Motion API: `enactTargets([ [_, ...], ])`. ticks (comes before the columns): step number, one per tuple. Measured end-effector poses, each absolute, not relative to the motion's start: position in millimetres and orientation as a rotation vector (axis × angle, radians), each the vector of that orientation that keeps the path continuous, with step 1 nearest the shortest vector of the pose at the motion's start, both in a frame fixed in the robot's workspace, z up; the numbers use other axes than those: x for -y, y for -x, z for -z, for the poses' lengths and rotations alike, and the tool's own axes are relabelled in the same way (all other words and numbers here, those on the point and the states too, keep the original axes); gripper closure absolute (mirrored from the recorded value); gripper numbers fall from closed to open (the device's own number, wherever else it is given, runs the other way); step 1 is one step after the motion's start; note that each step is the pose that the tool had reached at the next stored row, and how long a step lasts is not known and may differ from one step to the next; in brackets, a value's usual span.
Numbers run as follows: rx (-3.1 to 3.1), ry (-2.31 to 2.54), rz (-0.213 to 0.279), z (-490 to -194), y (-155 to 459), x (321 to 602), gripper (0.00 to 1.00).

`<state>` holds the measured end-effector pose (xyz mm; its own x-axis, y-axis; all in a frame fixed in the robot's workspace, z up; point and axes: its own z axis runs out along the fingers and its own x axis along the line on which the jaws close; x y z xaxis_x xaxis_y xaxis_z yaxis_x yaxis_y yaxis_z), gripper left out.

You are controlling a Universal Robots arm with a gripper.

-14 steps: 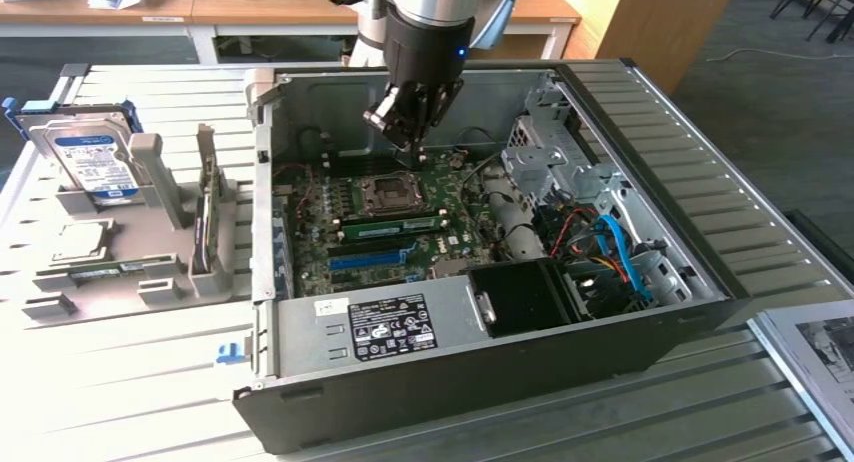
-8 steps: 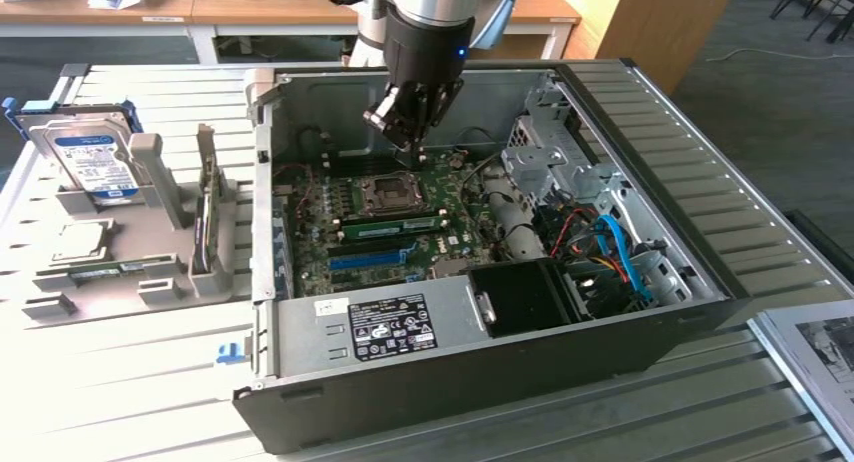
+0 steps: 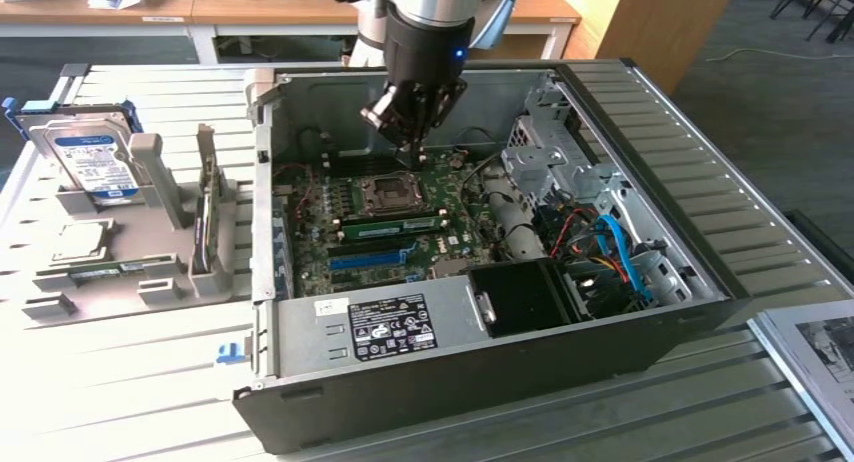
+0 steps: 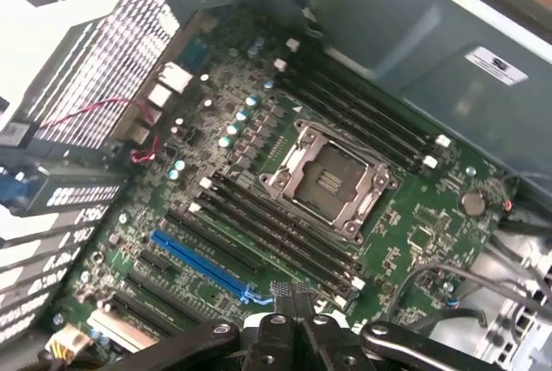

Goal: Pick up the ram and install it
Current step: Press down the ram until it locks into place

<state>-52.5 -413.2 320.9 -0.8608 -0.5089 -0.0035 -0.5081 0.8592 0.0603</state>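
Note:
The ram (image 3: 395,225), a long green stick with a pale label, stands on edge in a memory slot just in front of the CPU socket (image 3: 390,191) inside the open computer case (image 3: 694,272). My gripper (image 3: 415,145) hangs above the motherboard behind the socket, apart from the ram, fingers shut with nothing between them. In the wrist view the shut fingertips (image 4: 293,295) hover over the board near the black memory slots (image 4: 280,231) and the socket (image 4: 328,179). There I cannot pick the ram out among the slots.
A grey holder (image 3: 127,272) at the exterior view's left carries a silver hard drive (image 3: 88,157) and a thin upright board (image 3: 206,207). A blue slot (image 4: 200,263), the silver-grey power supply (image 3: 387,327), the drive cage (image 3: 561,152) and cables (image 3: 607,247) crowd the case.

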Motion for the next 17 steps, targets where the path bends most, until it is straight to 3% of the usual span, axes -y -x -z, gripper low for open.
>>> enactTargets([
  [17,3.104,-0.441,0.095,-320.0,52.4,413.2,0.90],
])
